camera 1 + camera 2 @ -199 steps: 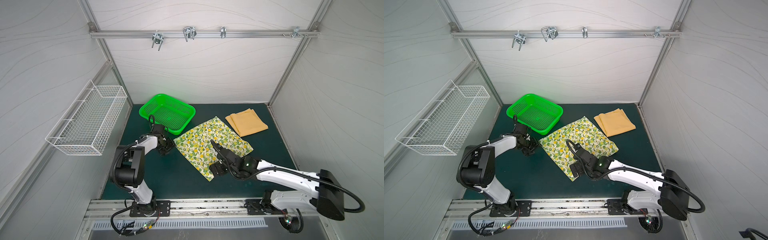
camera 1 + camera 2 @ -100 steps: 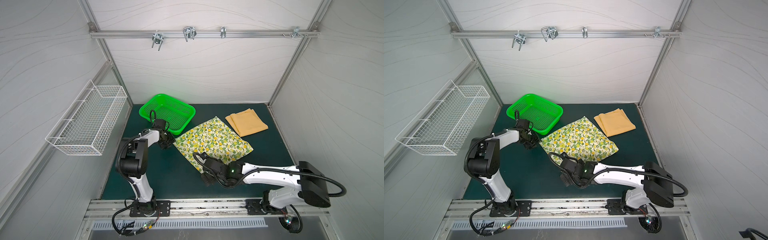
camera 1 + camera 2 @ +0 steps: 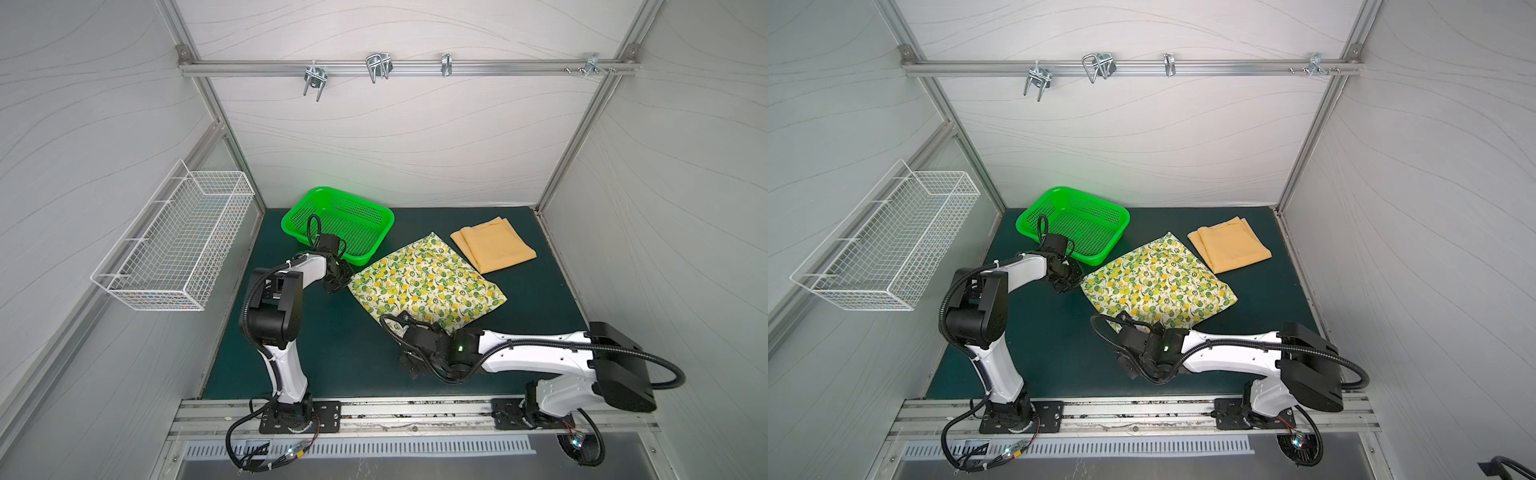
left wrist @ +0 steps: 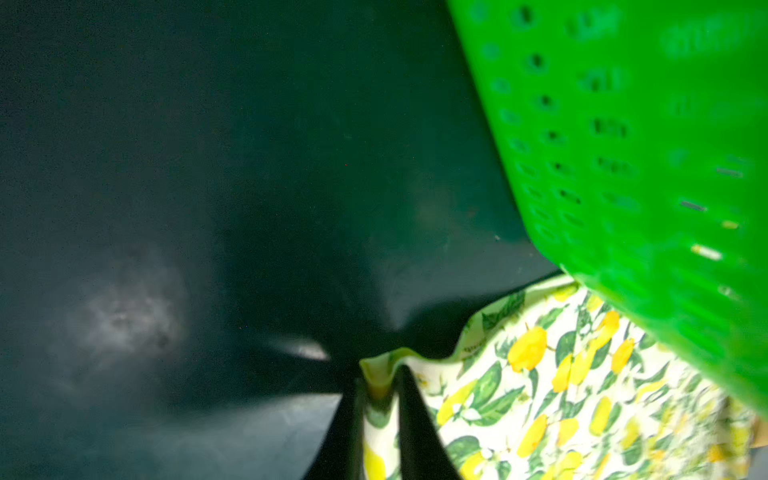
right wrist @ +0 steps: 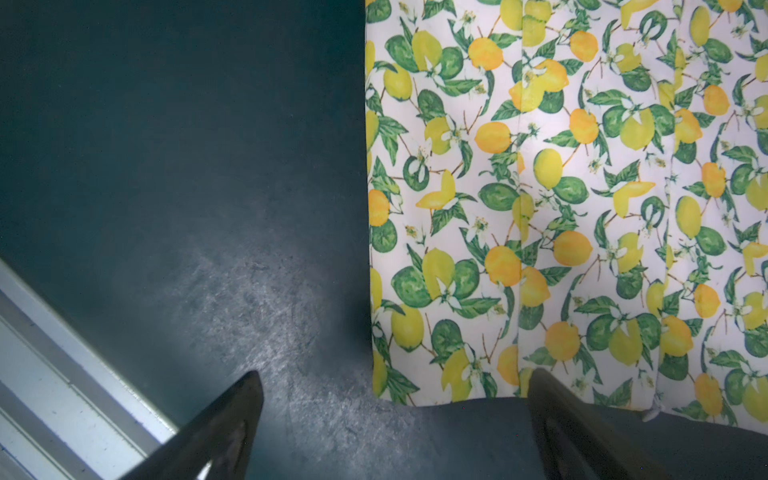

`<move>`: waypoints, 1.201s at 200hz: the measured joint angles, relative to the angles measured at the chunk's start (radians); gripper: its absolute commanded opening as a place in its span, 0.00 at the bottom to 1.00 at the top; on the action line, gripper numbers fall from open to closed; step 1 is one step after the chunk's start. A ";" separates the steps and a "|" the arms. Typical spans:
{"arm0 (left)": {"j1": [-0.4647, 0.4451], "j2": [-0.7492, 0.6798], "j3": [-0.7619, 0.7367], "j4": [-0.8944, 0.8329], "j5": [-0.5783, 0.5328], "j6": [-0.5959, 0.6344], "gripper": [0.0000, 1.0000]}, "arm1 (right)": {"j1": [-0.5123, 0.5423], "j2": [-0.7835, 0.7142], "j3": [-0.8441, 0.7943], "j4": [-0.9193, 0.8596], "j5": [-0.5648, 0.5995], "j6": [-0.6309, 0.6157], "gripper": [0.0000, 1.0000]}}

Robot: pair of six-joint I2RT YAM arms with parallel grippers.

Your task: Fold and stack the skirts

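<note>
Green perforated plastic basket (image 3: 357, 226): upright at the back left of the dark green worktop (image 3: 340, 353) | white wire basket (image 3: 174, 245): fixed to the left wall, above the worktop | metal rail (image 3: 415, 66): across the back wall, 4 metal hooks (image 3: 314, 81) hanging from it

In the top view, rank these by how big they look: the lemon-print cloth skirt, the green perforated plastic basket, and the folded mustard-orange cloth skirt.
1. lemon-print cloth skirt, spread flat, clearly largest.
2. green perforated plastic basket.
3. folded mustard-orange cloth skirt, smallest.
</note>
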 measured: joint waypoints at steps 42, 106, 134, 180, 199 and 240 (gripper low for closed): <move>-0.004 -0.008 -0.011 0.010 -0.008 0.002 0.00 | 0.004 0.043 -0.005 0.021 -0.006 0.010 0.99; -0.007 -0.103 -0.051 -0.042 -0.006 0.002 0.00 | 0.009 0.169 -0.003 0.044 -0.009 0.010 0.86; -0.006 -0.163 -0.046 -0.065 0.000 0.004 0.00 | 0.010 0.188 0.000 0.049 -0.006 0.019 0.81; 0.007 -0.185 -0.033 -0.095 0.009 0.005 0.00 | 0.010 0.192 -0.001 0.051 -0.003 0.029 0.58; 0.022 -0.210 -0.033 -0.104 0.016 0.005 0.00 | 0.010 0.195 -0.002 0.051 -0.002 0.034 0.64; 0.045 -0.258 -0.019 -0.139 0.026 0.008 0.00 | 0.019 0.196 0.000 0.050 0.013 0.032 0.65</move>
